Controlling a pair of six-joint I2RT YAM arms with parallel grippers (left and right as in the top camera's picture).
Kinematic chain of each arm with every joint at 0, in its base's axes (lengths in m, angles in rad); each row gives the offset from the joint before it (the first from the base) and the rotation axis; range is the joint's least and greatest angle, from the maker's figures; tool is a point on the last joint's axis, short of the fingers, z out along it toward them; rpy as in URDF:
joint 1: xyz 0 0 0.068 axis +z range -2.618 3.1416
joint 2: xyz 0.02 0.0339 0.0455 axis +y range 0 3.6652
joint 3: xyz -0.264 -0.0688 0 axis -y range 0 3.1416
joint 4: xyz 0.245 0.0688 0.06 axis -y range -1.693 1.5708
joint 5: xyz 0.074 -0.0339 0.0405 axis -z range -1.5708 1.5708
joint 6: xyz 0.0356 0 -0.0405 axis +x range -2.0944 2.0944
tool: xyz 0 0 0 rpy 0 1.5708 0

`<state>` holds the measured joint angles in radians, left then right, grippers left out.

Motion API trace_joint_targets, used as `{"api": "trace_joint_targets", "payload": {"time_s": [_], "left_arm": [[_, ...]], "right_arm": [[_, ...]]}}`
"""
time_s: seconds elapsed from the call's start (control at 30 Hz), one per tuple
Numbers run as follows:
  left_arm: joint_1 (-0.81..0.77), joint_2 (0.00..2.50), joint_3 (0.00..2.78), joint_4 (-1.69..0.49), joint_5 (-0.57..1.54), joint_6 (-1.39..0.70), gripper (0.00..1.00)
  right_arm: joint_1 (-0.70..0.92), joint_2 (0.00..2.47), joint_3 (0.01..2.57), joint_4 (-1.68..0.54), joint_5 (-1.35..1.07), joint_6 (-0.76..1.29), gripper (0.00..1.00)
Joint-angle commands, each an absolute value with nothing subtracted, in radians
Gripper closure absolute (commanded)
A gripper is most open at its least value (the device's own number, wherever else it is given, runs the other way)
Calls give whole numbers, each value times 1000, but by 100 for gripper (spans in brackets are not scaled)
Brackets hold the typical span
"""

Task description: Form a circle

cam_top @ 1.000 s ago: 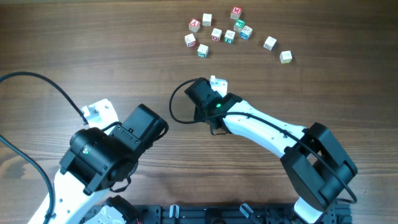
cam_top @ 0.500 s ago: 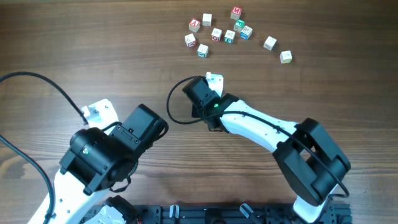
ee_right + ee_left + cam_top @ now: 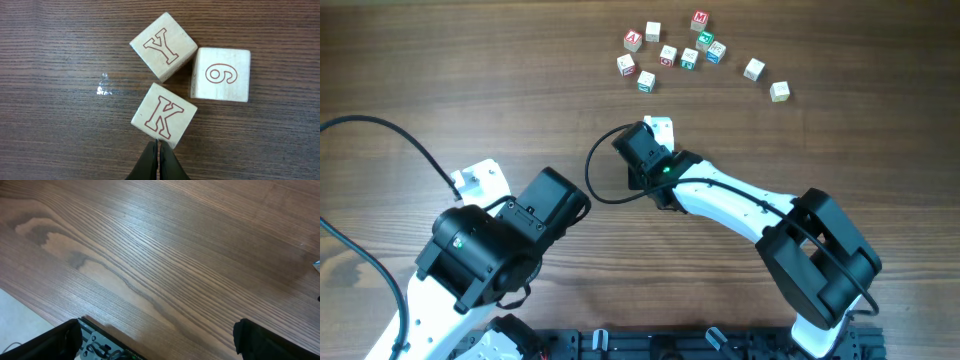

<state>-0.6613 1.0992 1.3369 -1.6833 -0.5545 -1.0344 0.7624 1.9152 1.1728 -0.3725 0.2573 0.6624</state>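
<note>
Cubes of pale wood are the task's thing: a tight cluster (image 3: 205, 75) of three lies on the brown wood-grain counter (image 3: 60, 45) in the upper middle of the right wrist view, and no ring is formed; the Y cube (image 3: 163, 46) sits at the top, turned cornerwise; the 6 cube (image 3: 221, 74) lies just right of it, their near corners touching or nearly so; the K cube (image 3: 164, 116) lies below the two, also turned, its right corner close against the lower left of the 6 cube; all three characters are outlined in red-brown; a small glossy smear (image 3: 102, 90) shows on the counter left of the cluster; the right tool (image 3: 158, 150) shows at the bottom edge of that view with its two dark fingers (image 3: 150, 167) pressed together and holding nothing; its tip meets the lower edge of the K cube in the picture, but I cannot tell whether it touches the cube or hangs above it; in the left wrist view the left tool (image 3: 157, 325) stands spread wide, one dark finger at the lower left corner and one at the lower right, with counter and part of a black metal rail with cables between them; in the overhead view a loose scatter of cubes (image 3: 668, 55) lies at the upper middle of the frame, the right arm (image 3: 740, 200) stretched toward it from the lower right and the left arm (image 3: 490, 245) in the lower left
</note>
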Motion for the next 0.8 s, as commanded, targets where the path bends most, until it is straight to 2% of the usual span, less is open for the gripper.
{"api": "trace_joint_targets", "payload": {"time_s": [0.0,0.77], "left_arm": [[-663,1095,1334,-1684,-560,-1048,0],[-663,1095,1334,-1684,-560,-1048,0]], "right_arm": [[766,1941,1176,-371,254,647,95],[765,1941,1176,-371,265,647,95]]}}
